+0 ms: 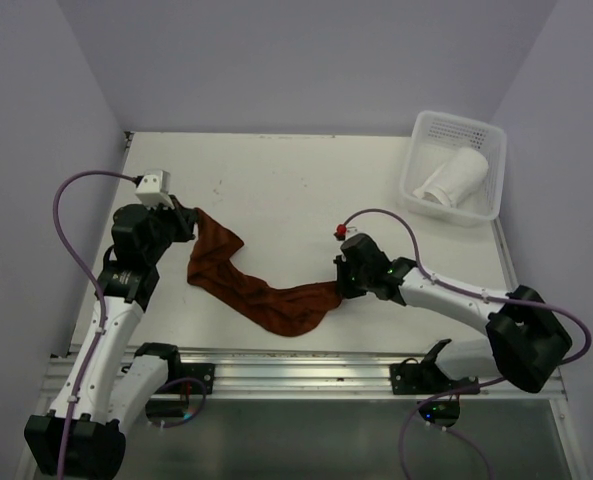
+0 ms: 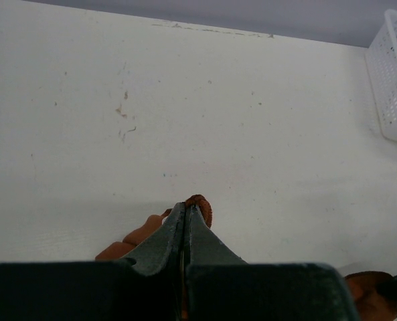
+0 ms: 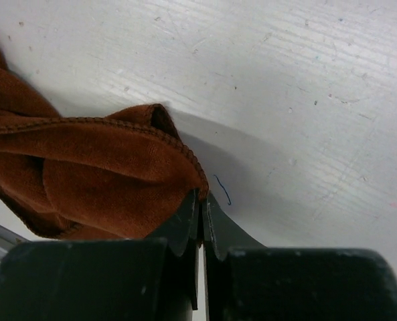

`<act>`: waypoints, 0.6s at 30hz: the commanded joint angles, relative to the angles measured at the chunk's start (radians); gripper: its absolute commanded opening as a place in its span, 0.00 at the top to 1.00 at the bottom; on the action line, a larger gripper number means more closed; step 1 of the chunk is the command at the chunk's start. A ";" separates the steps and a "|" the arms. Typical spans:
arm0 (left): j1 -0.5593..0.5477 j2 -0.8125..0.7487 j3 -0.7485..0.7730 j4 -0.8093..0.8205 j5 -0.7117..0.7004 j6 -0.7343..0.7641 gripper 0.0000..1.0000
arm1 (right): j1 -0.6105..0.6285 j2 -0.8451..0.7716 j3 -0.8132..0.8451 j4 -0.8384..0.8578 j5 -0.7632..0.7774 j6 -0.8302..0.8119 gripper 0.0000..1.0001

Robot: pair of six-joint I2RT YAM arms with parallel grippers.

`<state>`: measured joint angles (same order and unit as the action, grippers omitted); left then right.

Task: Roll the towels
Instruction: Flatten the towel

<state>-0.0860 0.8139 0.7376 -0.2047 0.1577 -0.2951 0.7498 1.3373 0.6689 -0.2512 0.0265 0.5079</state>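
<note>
You have the left pincer point(image 1: 183, 222) shut tight on 1 end of the rust-brown towel point(image 1: 261, 292), over the left side of the worktop point(image 1: 296, 190). In the left wrist view its 2 jaws are pressed together with no gap, and a small bunch of the towel pokes out at the tips and to the left of them. Your right pincer point(image 1: 339, 285) is also closed, nipping the other end of the same towel near the middle of the worktop, toward the near edge. In the right wrist view the jaws meet at the towel's hemmed edge, right at a corner, and the rest of the cloth is folded and bunched to the left of the fingers. From the top view the rust-brown towel runs as 1 crumpled, twisted band between the 2 pincers. It is wider and lumpy near the left one, sags toward the near edge in the middle, then curls up to the right one. It is not rolled and mostly lies on the worktop. The left held end is lifted well off the surface, and the right one is down near it. The white towel point(image 1: 456, 178) is well apart from all this. It is rolled into a tube and lies tilted inside the white perforated basket point(image 1: 409, 180) at the far right corner of the worktop. Neither pincer is near it.
</note>
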 commanded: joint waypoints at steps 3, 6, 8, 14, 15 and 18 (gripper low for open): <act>-0.001 -0.004 0.006 0.019 -0.010 0.027 1.00 | -0.003 -0.134 0.156 -0.166 0.116 -0.084 1.00; -0.001 0.013 0.034 0.018 -0.017 0.036 1.00 | -0.007 -0.184 0.268 -0.307 0.193 -0.146 1.00; -0.001 0.028 0.074 0.005 -0.041 0.047 1.00 | -0.024 -0.205 0.352 -0.388 0.257 -0.184 1.00; -0.001 0.050 0.189 -0.002 -0.116 0.059 1.00 | -0.121 -0.217 0.536 -0.485 0.325 -0.265 1.00; -0.001 0.038 0.230 -0.002 -0.130 0.063 1.00 | -0.159 -0.216 0.560 -0.493 0.328 -0.272 1.00; -0.001 -0.028 0.264 0.080 -0.202 0.094 1.00 | -0.226 -0.219 0.658 -0.516 0.322 -0.295 1.00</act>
<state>-0.0860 0.8574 0.9237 -0.2253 0.0437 -0.2512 0.5793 1.1267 1.2255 -0.6971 0.3069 0.2737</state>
